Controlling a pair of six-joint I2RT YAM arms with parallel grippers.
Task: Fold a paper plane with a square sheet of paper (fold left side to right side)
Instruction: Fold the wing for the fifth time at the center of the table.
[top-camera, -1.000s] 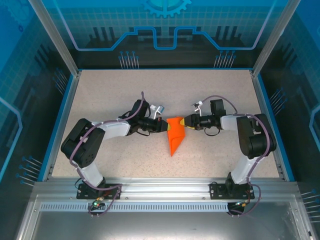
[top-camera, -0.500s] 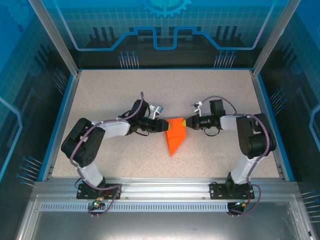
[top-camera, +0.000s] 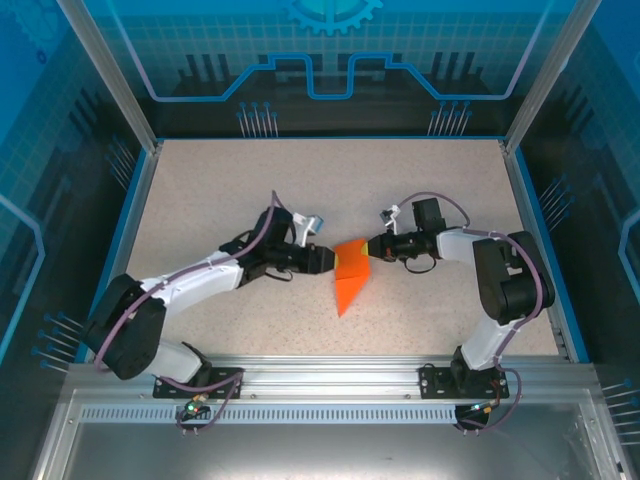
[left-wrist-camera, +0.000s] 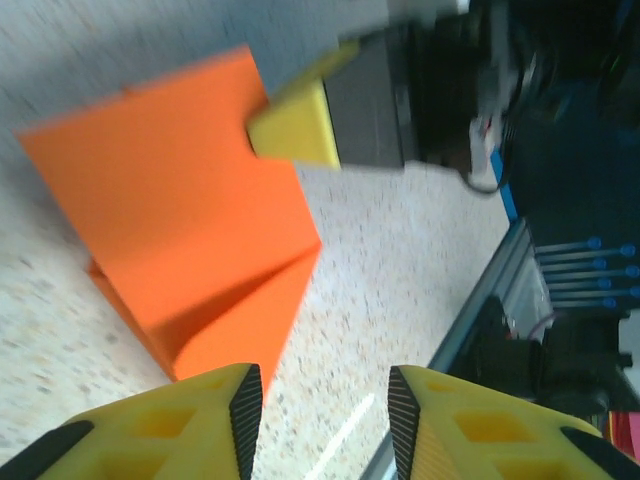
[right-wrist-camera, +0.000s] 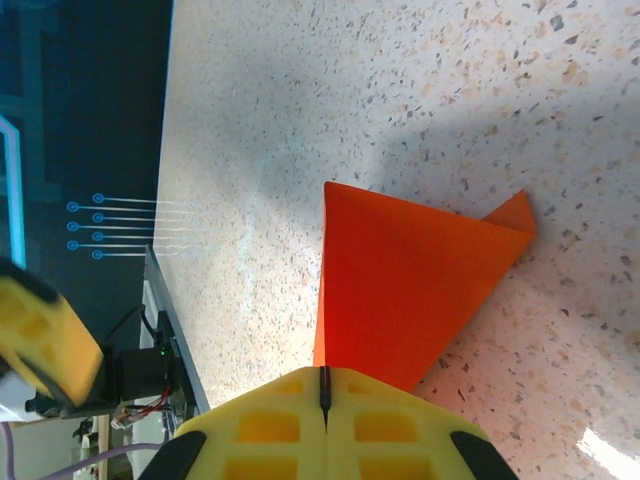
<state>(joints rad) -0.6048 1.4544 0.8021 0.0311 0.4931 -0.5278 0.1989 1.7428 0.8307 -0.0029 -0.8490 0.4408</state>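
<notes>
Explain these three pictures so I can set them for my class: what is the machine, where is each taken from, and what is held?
These are two robot arms bolted at the near edge of a speckled table. One picture looks down from above and behind them; the other two come from a camera on each wrist, with that arm's own yellow fingers at the bottom. On the table rests a folded orange paper, its point towards the arms' bases. The right gripper is shut on its edge. The left gripper is open, just beside the paper.
</notes>
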